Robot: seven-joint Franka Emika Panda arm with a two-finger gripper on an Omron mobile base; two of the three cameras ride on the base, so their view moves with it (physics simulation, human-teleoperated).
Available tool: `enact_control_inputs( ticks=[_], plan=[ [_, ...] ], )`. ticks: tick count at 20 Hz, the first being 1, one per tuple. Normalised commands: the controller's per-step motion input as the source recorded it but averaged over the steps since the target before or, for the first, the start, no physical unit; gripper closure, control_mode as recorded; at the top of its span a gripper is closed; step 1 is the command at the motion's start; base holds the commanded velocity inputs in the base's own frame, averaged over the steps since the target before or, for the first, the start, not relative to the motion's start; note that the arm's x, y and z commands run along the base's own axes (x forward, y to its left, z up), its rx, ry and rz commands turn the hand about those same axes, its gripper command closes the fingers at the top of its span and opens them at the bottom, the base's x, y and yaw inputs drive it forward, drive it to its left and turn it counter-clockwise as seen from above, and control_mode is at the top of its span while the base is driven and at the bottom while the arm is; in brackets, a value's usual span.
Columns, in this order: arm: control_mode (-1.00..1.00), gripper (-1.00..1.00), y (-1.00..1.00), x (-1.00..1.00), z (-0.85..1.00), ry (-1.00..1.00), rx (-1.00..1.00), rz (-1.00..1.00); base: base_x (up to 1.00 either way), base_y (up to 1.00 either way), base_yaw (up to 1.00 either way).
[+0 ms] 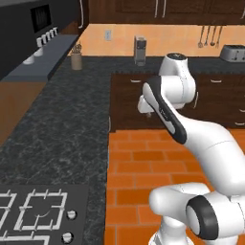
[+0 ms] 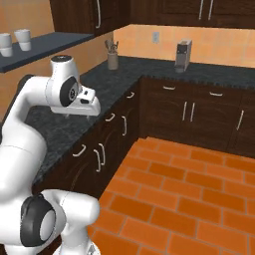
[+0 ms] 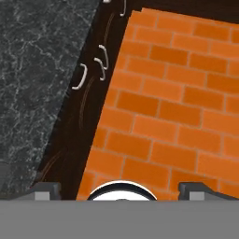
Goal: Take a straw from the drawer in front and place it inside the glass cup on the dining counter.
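Note:
My gripper (image 3: 122, 191) is open, with nothing between its fingertips (image 3: 46, 189). It hangs beyond the edge of the black speckled worktop (image 1: 72, 124) and points down at the brick floor. In the base views the hand (image 1: 146, 107) (image 2: 89, 110) sits above the row of dark brown drawer fronts (image 2: 107, 124) with small silver handles (image 3: 80, 77). All these fronts are shut, and I cannot tell which one is the task's drawer. The straw is hidden. The glass cup and the dining counter are out of view.
A stove top (image 1: 33, 215) lies at the near left of the worktop. At the back stand a utensil holder (image 1: 76, 60), a coffee machine (image 1: 139, 50) and a toaster (image 1: 233, 51). White cups (image 2: 15, 41) sit on a shelf. Orange brick floor (image 2: 189, 189) lies open to the right.

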Motion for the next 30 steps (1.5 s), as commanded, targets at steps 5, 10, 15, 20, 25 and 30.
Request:
enact_control_inputs(
  ticks=[5,10,15,20,25,30],
  plan=[
    [-1.00,-1.00,-0.15,0.00,0.00,0.01,0.29,-0.02,-0.04,0.11,-0.06],
    [-1.00,-1.00,-0.81,0.22,-0.22,0.01,0.59,0.00,0.00,0.00,0.00],
    [-1.00,-1.00,-0.32,0.40,-0.67,0.01,0.45,0.00,0.00,0.00,0.00],
    [-1.00,-1.00,0.00,0.25,-0.92,0.00,0.28,0.02,0.00,0.00,0.00],
    [-1.00,-1.00,0.28,0.11,-0.93,0.00,0.17,0.03,0.00,0.00,0.00],
    [-1.00,-1.00,0.42,0.22,-0.66,0.00,0.15,0.03,0.00,0.00,0.00]
  ],
)
